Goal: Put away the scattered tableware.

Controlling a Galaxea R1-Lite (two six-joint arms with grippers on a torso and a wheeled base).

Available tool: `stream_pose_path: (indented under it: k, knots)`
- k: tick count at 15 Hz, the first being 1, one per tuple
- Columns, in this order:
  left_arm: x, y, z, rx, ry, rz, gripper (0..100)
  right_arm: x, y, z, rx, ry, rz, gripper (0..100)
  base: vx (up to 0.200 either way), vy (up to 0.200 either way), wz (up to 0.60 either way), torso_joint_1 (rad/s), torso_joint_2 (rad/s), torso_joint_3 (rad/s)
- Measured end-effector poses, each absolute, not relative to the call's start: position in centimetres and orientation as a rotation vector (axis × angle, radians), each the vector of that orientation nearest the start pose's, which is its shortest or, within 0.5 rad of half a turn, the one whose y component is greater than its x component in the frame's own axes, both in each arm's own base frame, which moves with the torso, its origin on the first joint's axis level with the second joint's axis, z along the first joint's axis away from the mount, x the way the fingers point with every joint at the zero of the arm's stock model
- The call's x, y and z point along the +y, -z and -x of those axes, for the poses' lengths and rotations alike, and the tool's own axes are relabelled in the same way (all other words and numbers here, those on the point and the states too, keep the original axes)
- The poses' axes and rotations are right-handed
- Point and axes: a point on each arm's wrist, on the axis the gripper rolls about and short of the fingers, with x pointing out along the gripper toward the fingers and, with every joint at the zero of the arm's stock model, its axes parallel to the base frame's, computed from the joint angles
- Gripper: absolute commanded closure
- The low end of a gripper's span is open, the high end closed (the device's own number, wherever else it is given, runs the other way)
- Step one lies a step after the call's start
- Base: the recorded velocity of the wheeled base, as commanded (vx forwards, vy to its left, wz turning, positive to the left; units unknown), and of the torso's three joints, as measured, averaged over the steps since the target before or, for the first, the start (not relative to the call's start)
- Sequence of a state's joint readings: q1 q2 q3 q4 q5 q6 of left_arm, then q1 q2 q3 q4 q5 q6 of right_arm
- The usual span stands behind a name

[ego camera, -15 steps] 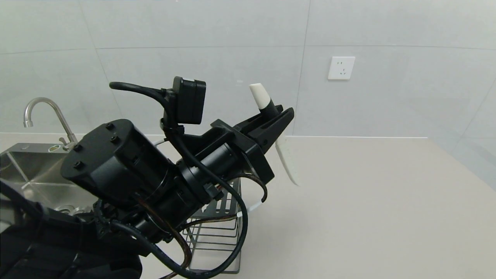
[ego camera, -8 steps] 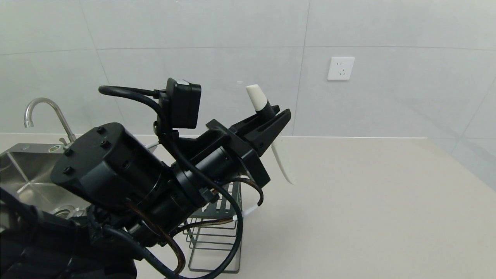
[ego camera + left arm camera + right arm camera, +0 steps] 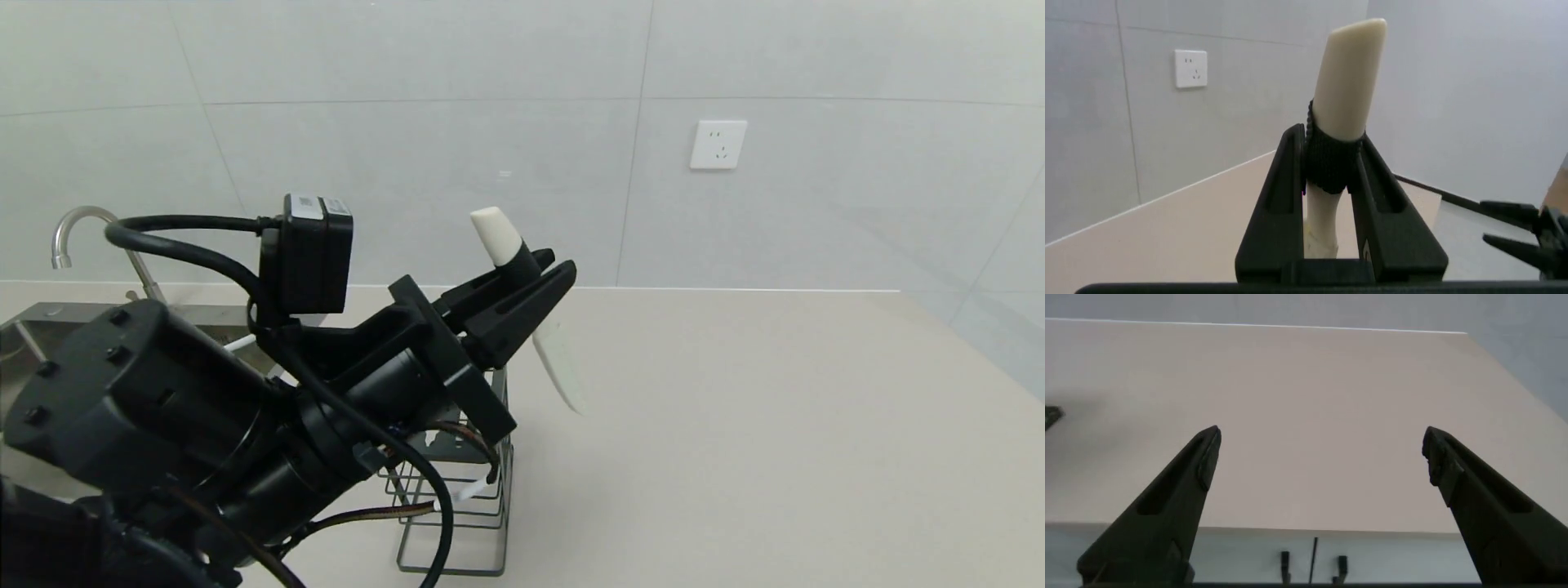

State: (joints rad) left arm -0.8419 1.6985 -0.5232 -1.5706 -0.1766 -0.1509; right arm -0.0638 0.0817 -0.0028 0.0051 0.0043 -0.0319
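Observation:
A white knife (image 3: 495, 235) with a black collar is clamped in my left gripper (image 3: 555, 273), which is shut on that collar. The handle sticks up above the fingers and the white blade (image 3: 560, 369) hangs down below them, in the air over the counter. The left wrist view shows the same handle (image 3: 1347, 82) standing between the fingers of the left gripper (image 3: 1331, 143). A grey wire rack (image 3: 457, 506) stands on the counter under the left arm, partly hidden by it. My right gripper (image 3: 1323, 441) is open, with nothing between its fingers, over the pale counter (image 3: 1315, 392).
A steel sink (image 3: 49, 314) with a curved faucet (image 3: 73, 224) lies at the far left. A tiled wall with a white socket (image 3: 718, 144) runs along the back. The beige counter (image 3: 775, 425) stretches to the right of the rack.
My left arm has moved left and down with the knife, bringing it closer to the wire rack. The grip on the knife is unchanged.

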Motion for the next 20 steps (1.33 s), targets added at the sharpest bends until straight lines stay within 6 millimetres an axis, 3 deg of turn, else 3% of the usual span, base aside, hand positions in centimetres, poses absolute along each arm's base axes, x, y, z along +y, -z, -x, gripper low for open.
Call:
stream_pose_path:
  k: [5,7,10,13,17,20]
  knots:
    - [-18.1,-21.9,-20.0,-0.387,0.919,0.263,100,0.1,-7.7,1.7,0.084,0.062,0.003,0,0.000,0.000,0.00,0.000,0.00,0.000]
    - [-17.8,-23.1,-19.9,-0.411,0.907,0.246,100,0.1,-7.7,1.7,0.084,0.062,0.004,0,0.000,0.000,0.00,0.000,0.00,0.000]
    - [-17.2,-24.4,-19.4,-0.284,0.885,0.181,100,0.1,-7.7,1.7,0.084,0.060,0.004,0,0.000,0.000,0.00,0.000,0.00,0.000]
    - [-16.1,-25.7,-19.2,-0.306,0.828,0.123,100,0.1,-7.7,1.7,0.085,0.060,0.005,0,0.000,0.000,0.00,0.000,0.00,0.000]
    - [-16.8,-25.9,-18.9,-0.292,0.672,0.084,100,0.1,-7.7,1.7,0.084,0.057,0.002,0,0.000,0.000,0.00,0.000,0.00,0.000]
    - [-17.8,-25.6,-18.6,-0.277,0.683,0.078,100,0.1,-7.7,1.7,0.085,0.057,0.001,0,0.000,0.000,0.20,0.001,0.00,0.002]
